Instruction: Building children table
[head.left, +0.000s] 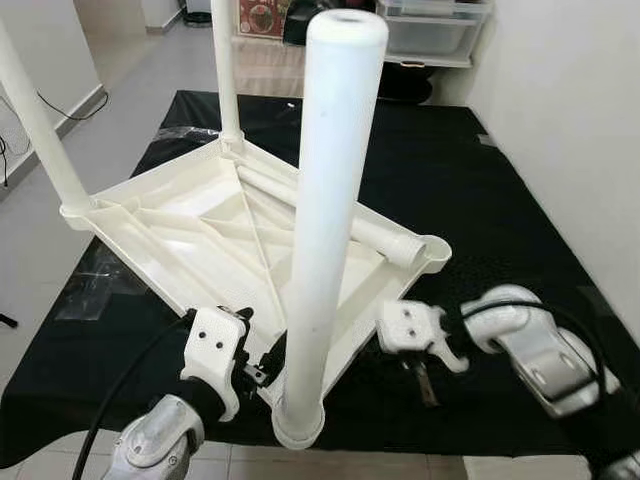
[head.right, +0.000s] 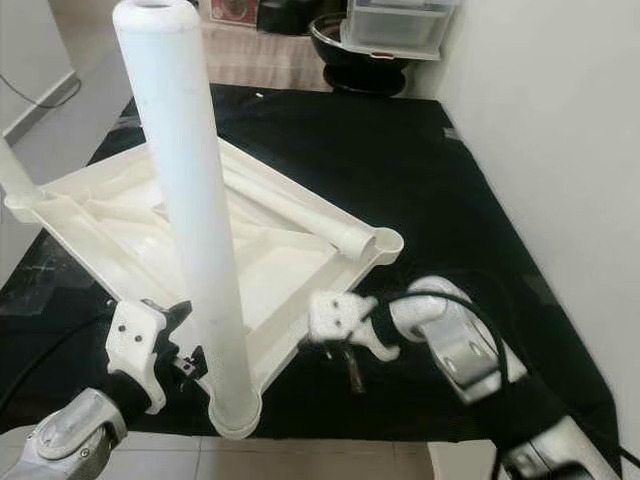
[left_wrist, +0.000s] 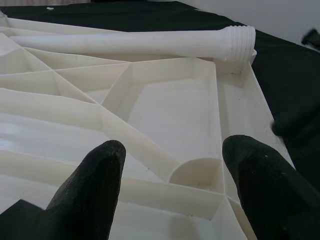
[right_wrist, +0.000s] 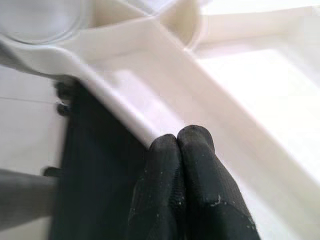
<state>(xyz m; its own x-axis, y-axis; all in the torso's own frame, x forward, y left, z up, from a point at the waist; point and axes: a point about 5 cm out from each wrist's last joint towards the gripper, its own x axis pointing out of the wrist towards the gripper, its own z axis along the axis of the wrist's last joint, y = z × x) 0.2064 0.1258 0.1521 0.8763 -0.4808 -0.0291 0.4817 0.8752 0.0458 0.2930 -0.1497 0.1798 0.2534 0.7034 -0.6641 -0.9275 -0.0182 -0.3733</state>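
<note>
Our right gripper (head.left: 425, 385), fingers clenched empty, sits nearer the loose leg (head.left: 340, 215), lying at its eleven o'clock, long axis ten-to-four; left gripper (left_wrist: 170, 190) spread open.

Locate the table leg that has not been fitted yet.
The loose leg lies flat inside the upturned tabletop, running toward its right corner, threaded end beside the empty socket, behind the near upright leg and ahead of the right gripper.

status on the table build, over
Left hand open over the upturned tabletop. Right hand shut at its rim. Three legs standing, fourth leg loose on top. Nothing in the way.
</note>
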